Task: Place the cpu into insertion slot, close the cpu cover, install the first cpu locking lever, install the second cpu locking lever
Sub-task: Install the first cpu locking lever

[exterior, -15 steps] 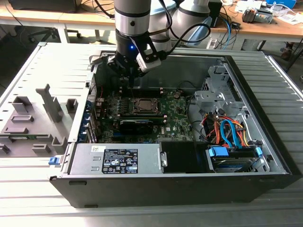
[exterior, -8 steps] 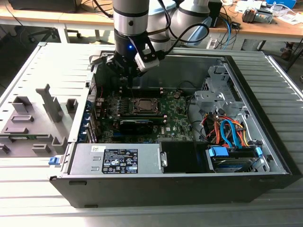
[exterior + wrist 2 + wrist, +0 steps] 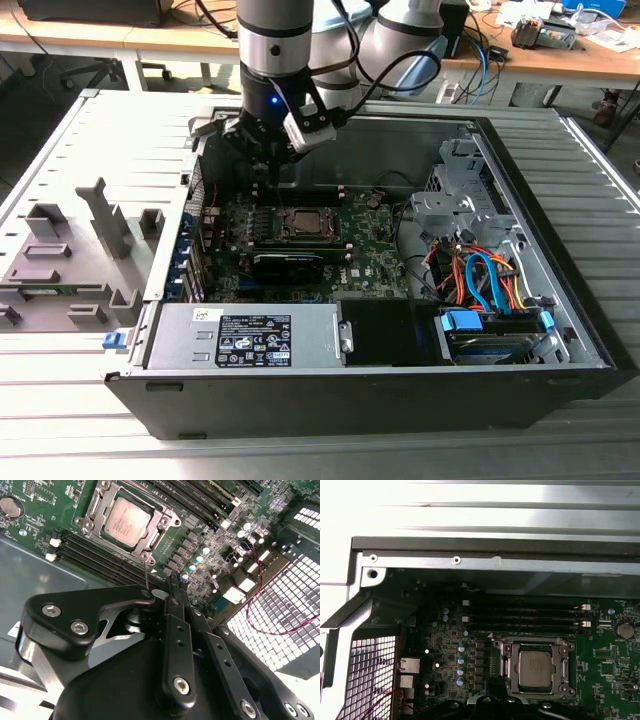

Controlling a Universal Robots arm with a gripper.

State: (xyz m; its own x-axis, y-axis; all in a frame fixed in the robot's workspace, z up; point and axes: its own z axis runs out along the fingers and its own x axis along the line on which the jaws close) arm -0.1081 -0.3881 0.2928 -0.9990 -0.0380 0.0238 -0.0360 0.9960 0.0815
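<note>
The cpu [image 3: 125, 522] lies flat in the insertion slot [image 3: 89, 524] on the green board, its silvery top showing. The cpu cover [image 3: 161, 530] is down around it, framing the chip. A thin metal lever rod [image 3: 145, 575] rises from the socket's corner, and its upper end is hidden behind my gripper [image 3: 172, 582]. The gripper's black fingers stand together, shut, a little above the board beside the socket. In the exterior view the gripper [image 3: 268, 165] hangs over the board behind the cpu [image 3: 303, 222]. The first wrist view shows the cpu [image 3: 536, 666] and cover [image 3: 506, 666].
Long black memory slots [image 3: 100, 555] run beside the socket. A perforated rear grille [image 3: 280, 620] with a red wire borders the board. The case holds a power supply [image 3: 245, 335] at the front and a drive cage with cables [image 3: 480, 280]. Grey fixtures [image 3: 70, 250] stand on the exterior view's left.
</note>
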